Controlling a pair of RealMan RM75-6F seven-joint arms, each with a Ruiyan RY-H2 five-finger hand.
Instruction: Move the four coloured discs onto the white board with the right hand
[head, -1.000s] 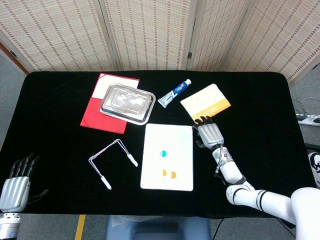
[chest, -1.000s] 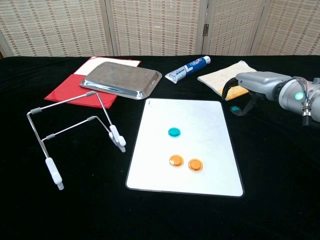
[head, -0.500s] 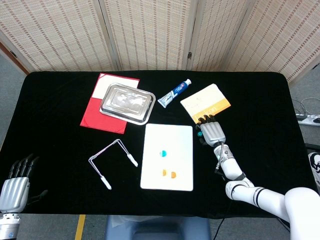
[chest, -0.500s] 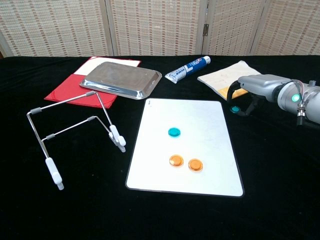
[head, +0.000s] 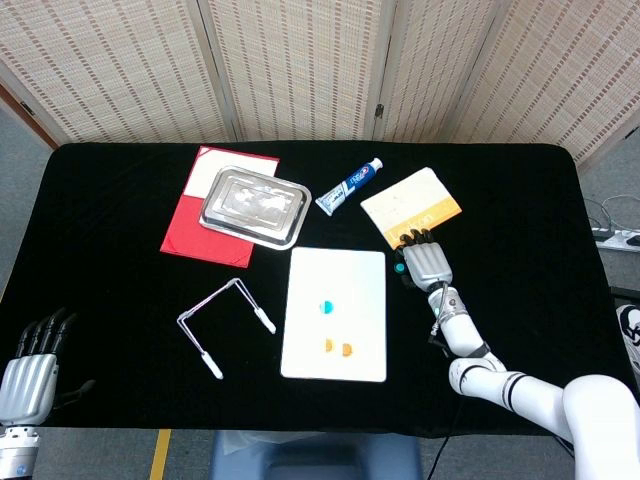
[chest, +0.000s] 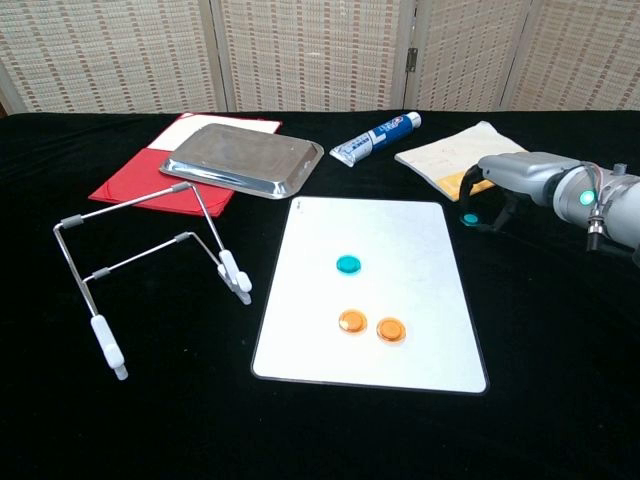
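A black table (chest: 560, 400) held a white board (chest: 400, 240) lying flat near the centre. Three discs sat on the board: a teal disc (chest: 348, 265) near its middle, and two orange discs (chest: 351, 321) (chest: 390, 329) side by side nearer the front edge. A fourth disc, also teal (chest: 469, 219), lay on the black cloth just right of the board's far right corner, off the board.

The right hand (chest: 520, 180) hovered over that loose teal disc, palm down, fingers curved downward around it. Whether the fingertips were touching or pinching the disc could not be told from either view. Just beyond the hand lay a cream and yellow booklet (head: 410, 203).

The left hand (head: 30, 375) rested at the near left corner of the table in the head view, fingers apart and holding nothing.

Further back, a tube of toothpaste (chest: 375, 137) lay at a slant to the left of the booklet. A shiny metal tray (chest: 243, 160) sat on a red folder (chest: 140, 185) at the far left. In front of those stood a bent wire stand with white tips (chest: 150, 265), left of the board.
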